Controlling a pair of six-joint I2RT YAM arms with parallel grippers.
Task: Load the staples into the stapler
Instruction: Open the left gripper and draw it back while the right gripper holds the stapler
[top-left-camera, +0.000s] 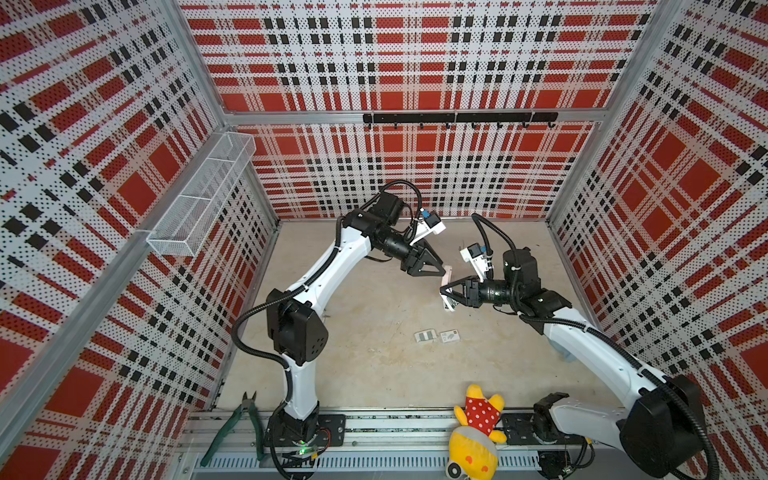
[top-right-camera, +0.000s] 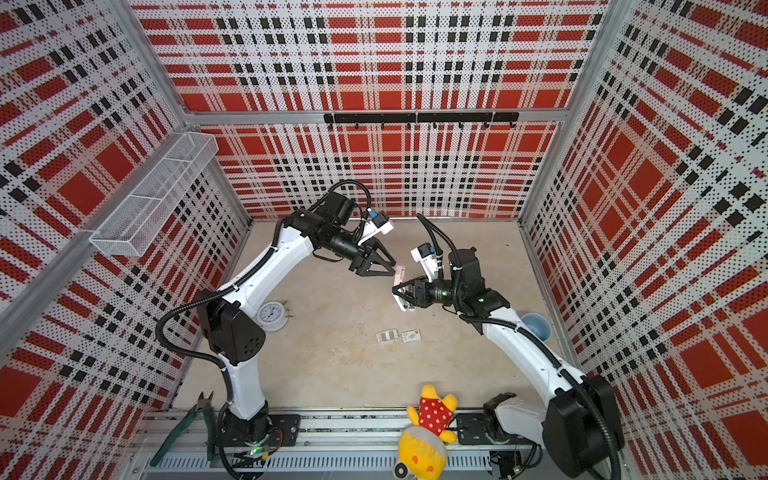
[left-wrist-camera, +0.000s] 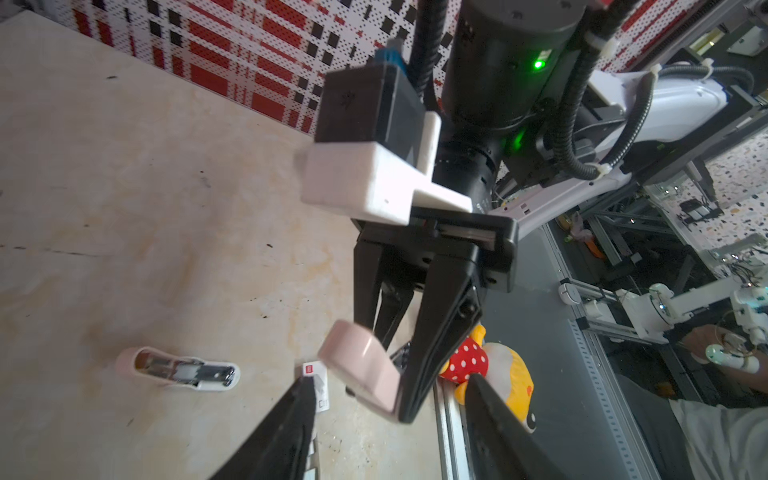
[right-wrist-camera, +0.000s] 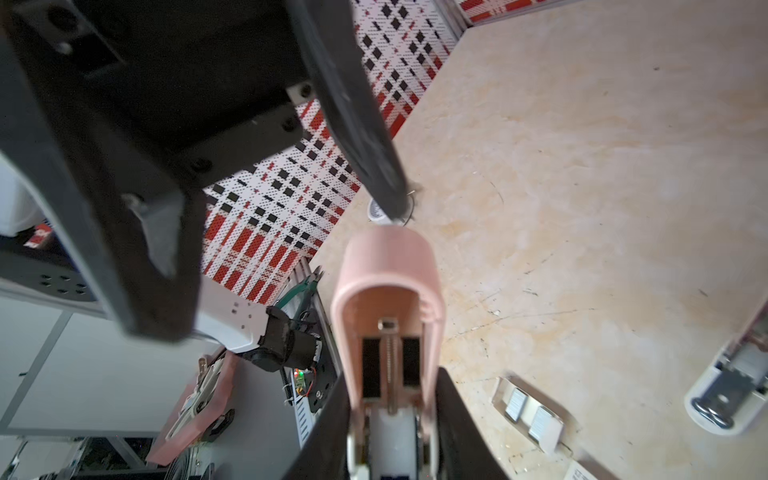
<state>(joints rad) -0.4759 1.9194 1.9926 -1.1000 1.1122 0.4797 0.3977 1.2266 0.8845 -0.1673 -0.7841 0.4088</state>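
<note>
A pink stapler (right-wrist-camera: 388, 286) is held off the table with its lid swung open; its empty rail and spring show in the right wrist view. My right gripper (right-wrist-camera: 390, 374) is shut on the stapler's body. In both top views the left gripper (top-left-camera: 441, 268) stands open right at the raised lid (top-left-camera: 447, 277). One of its fingers (right-wrist-camera: 361, 124) ends just past the lid's end. The staples (right-wrist-camera: 528, 411) are two silvery strips in a small open white tray (top-left-camera: 426, 336) on the table, below both grippers. Their white box (top-left-camera: 450, 336) with an orange corner lies beside the tray.
A second pink and white stapler (left-wrist-camera: 178, 370) lies open on the table near the right gripper. A white clock (top-right-camera: 271, 316) sits by the left arm and a blue bowl (top-right-camera: 537, 326) by the right arm. A plush toy (top-left-camera: 478, 432) and green pliers (top-left-camera: 245, 419) lie at the front rail.
</note>
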